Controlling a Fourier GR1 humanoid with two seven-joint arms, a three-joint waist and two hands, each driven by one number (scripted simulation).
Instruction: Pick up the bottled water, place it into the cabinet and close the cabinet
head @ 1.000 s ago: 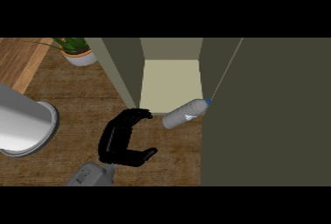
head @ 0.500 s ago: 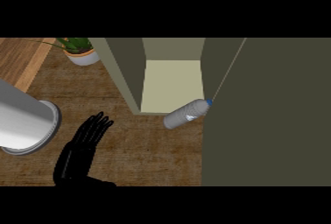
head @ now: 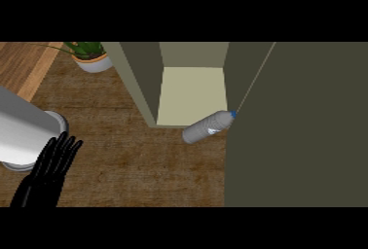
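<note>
The bottled water lies on its side, a clear bottle with a blue cap. Its cap end rests at the front edge of the open cabinet's pale shelf, and its base sticks out over the wooden floor. The cabinet's dark door stands open along the right, right beside the cap. My left hand is at the lower left, far from the bottle, with fingers straight and holding nothing. No right hand shows.
A large grey cylinder on a round base stands at the left, just beside my hand. A potted plant sits at the back left. The cabinet's left wall juts toward the floor.
My left hand has pulled back from beside the bottle to the lower left and uncurled its fingers. The bottle and the door have stayed where they were.
</note>
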